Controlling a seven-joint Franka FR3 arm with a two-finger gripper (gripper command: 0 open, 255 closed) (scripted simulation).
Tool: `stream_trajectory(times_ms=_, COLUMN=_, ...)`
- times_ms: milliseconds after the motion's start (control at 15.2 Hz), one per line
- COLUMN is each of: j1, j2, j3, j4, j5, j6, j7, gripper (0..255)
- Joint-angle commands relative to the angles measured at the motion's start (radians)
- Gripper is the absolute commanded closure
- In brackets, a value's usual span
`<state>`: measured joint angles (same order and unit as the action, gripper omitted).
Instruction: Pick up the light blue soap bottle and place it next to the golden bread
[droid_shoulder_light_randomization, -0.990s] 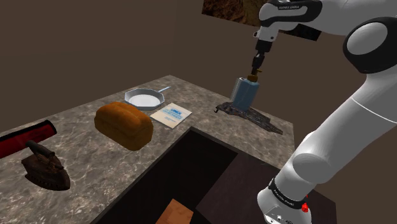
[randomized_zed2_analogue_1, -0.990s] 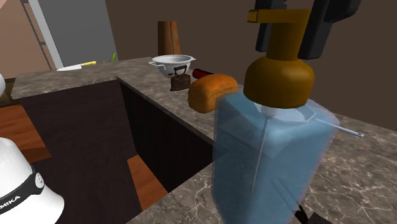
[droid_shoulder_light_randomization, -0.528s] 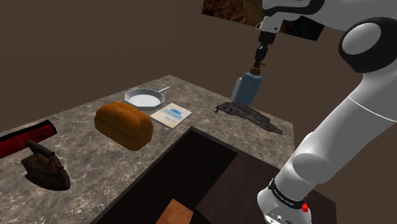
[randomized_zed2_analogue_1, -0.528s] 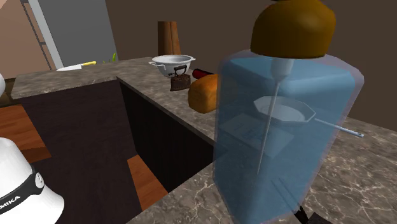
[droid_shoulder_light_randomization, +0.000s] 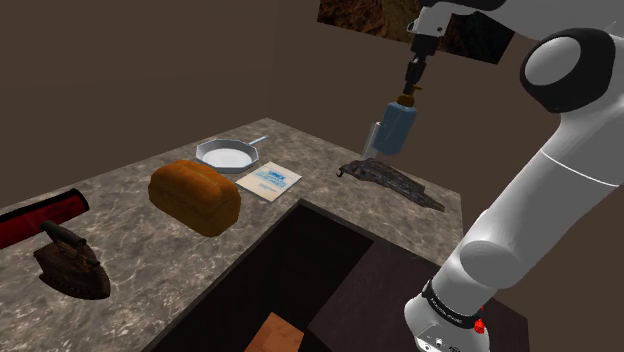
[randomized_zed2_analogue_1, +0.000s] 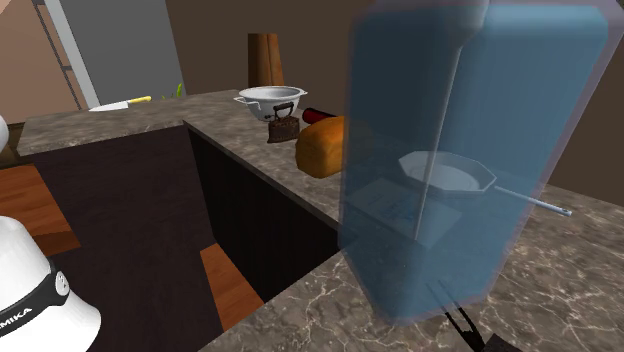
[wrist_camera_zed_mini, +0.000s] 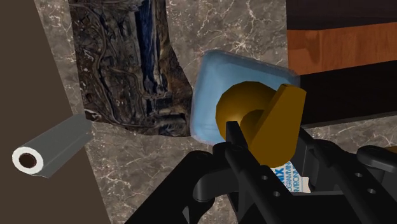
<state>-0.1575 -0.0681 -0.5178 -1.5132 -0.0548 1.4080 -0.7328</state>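
Note:
The light blue see-through soap bottle (droid_shoulder_light_randomization: 396, 127) with a golden-brown pump hangs in the air above the counter's far end, a little tilted. My gripper (droid_shoulder_light_randomization: 409, 90) is shut on its pump from above. Close to the second exterior camera, the bottle's body (randomized_zed2_analogue_1: 470, 150) looms large at that view's right. In the wrist view my gripper (wrist_camera_zed_mini: 270, 147) clasps the pump, with the blue body (wrist_camera_zed_mini: 213, 95) beyond it. The golden-brown bread loaf (droid_shoulder_light_randomization: 195, 195) lies on the marble counter well to the shoulder view's left of the bottle; the loaf (randomized_zed2_analogue_1: 320, 146) also appears past the sink.
Under the bottle lies a dark crumpled object (droid_shoulder_light_randomization: 392, 180). Between it and the bread sit a white pan (droid_shoulder_light_randomization: 228, 154) and a booklet (droid_shoulder_light_randomization: 268, 181). A dark sink opening (droid_shoulder_light_randomization: 290, 265) cuts the counter's front. An old iron (droid_shoulder_light_randomization: 70, 260) and a red roll (droid_shoulder_light_randomization: 40, 215) lie beyond the bread.
The gripper has risen with the bottle, which has left the counter and now hangs higher; in the second exterior view its pump has moved out past the top edge.

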Motion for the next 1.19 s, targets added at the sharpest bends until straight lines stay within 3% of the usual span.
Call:
stream_trajectory(times_ms=0, j1=-0.001, j2=0.009, j3=-0.002, j4=0.038, j5=0.004, j6=-0.03, j7=-0.004, gripper=255)
stream_trajectory(times_ms=990, j1=-0.058, j2=0.194, j3=-0.047, j4=0.468, j5=0.102, j6=-0.3, j7=-0.077, gripper=255)
stream_trajectory(times_ms=1122, j1=-0.002, j2=0.127, j3=-0.013, j4=0.379, j5=0.064, j6=-0.269, j7=-0.005, gripper=255)
